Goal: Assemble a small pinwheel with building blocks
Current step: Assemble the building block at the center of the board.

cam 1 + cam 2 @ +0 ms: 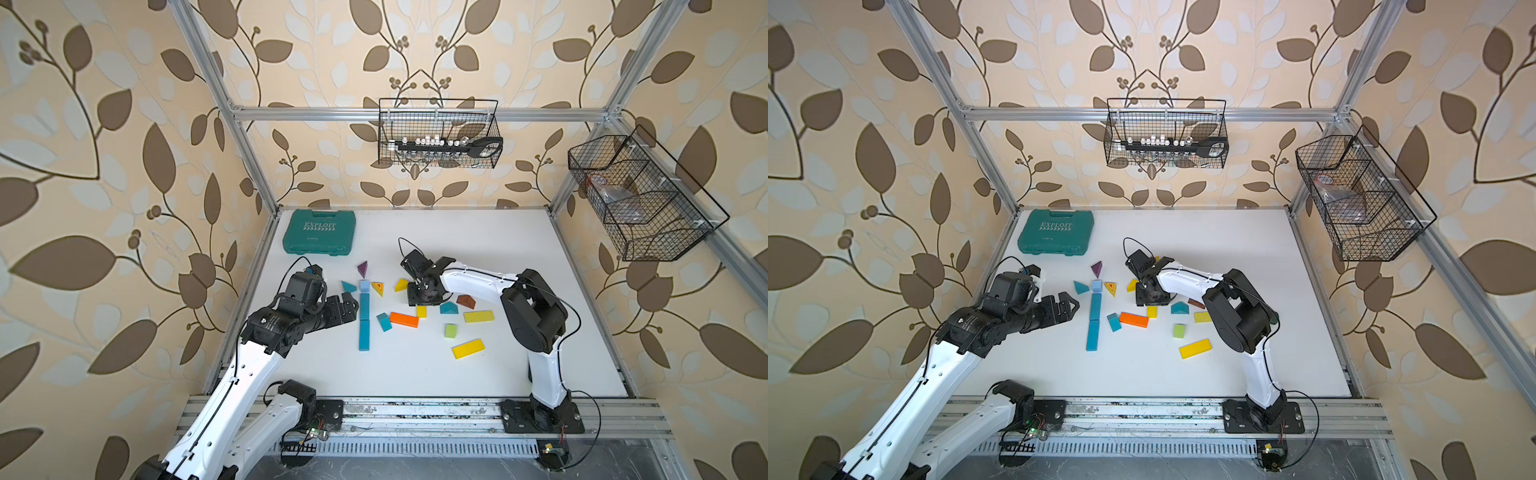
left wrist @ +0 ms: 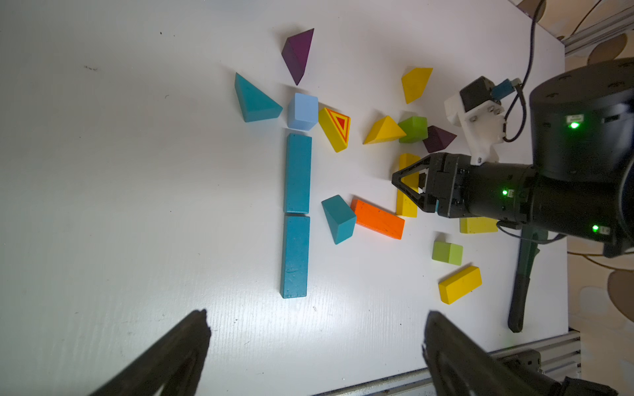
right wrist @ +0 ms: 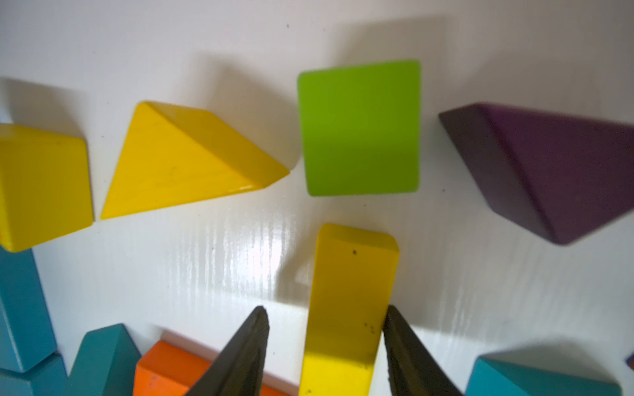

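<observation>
At centre-left of a top view the left gripper [image 1: 354, 308] hovers, jaws wide apart and empty. Just right of it two teal bars [image 1: 364, 322] lie end to end below a pale blue cube [image 1: 364, 286] on the tabletop [image 1: 519, 257]. More building blocks [image 1: 468, 348] scatter rightward. The right gripper [image 3: 326, 308] straddles a yellow bar [image 3: 353, 271], jaws half apart, one touching, a gap at the other: not clamped. Painted wood: likely light, stiff, slick; best held across its long flat sides.

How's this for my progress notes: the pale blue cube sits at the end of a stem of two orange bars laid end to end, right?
Not quite. The left wrist view shows the stem's two bars are teal, not orange; the pale blue cube does sit at their end.
</observation>
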